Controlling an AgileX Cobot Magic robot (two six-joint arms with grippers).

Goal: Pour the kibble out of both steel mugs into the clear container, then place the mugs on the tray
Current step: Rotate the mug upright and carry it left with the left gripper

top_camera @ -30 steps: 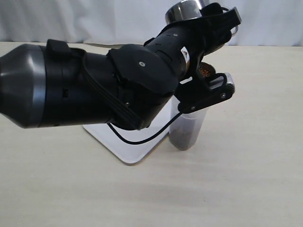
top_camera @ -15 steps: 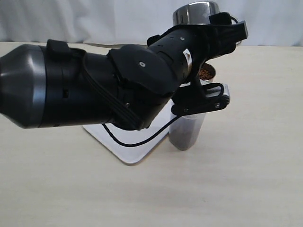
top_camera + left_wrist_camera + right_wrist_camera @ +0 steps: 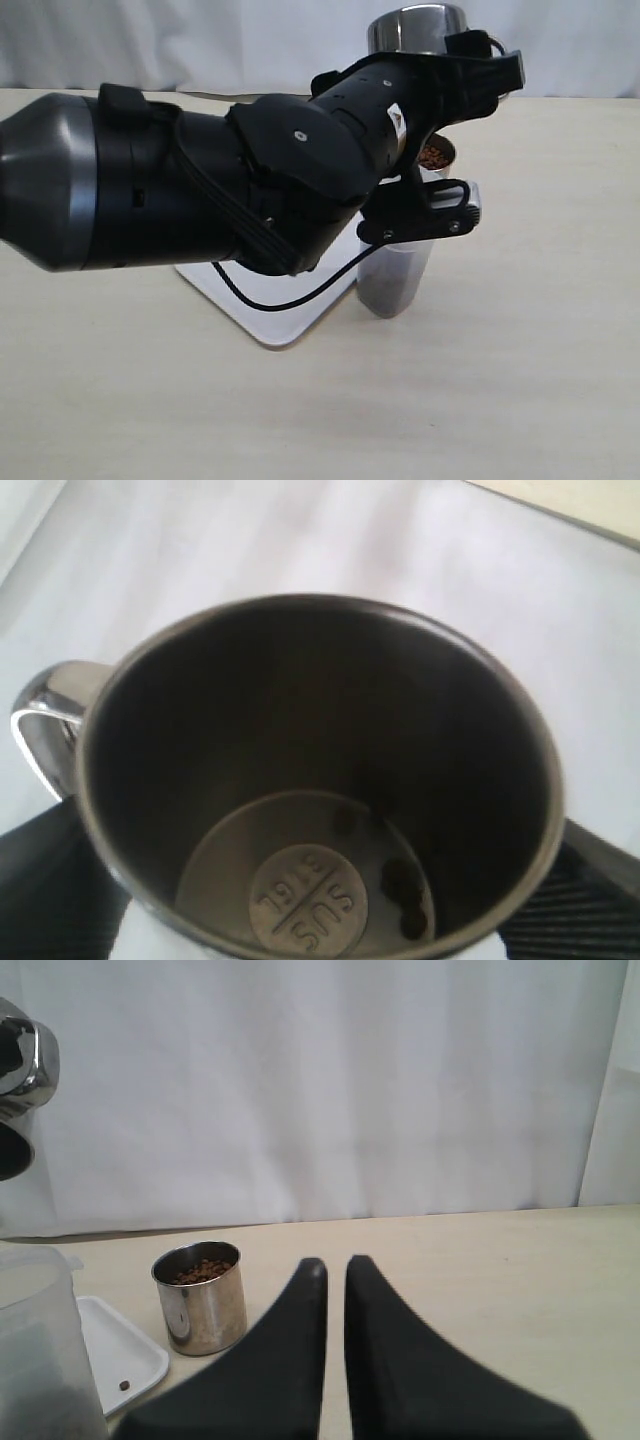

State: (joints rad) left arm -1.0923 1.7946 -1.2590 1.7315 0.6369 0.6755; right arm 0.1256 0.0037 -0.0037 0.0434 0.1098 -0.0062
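Above table (image 3: 520, 380), mug (image 3: 300, 730) between left jaws

Pale table (image 3: 520, 400) — white tray (image 3: 268, 318) mid-frame, container (image 3: 393, 285) just right of it, kibble-filled mug (image 3: 203, 1312) above.

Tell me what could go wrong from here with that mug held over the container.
A few pellets sit inside the held mug; moved carelessly to the tray, they may scatter, and one stray pellet already lies there. The left arm crowds the full mug and clear container; swinging away might knock either over.
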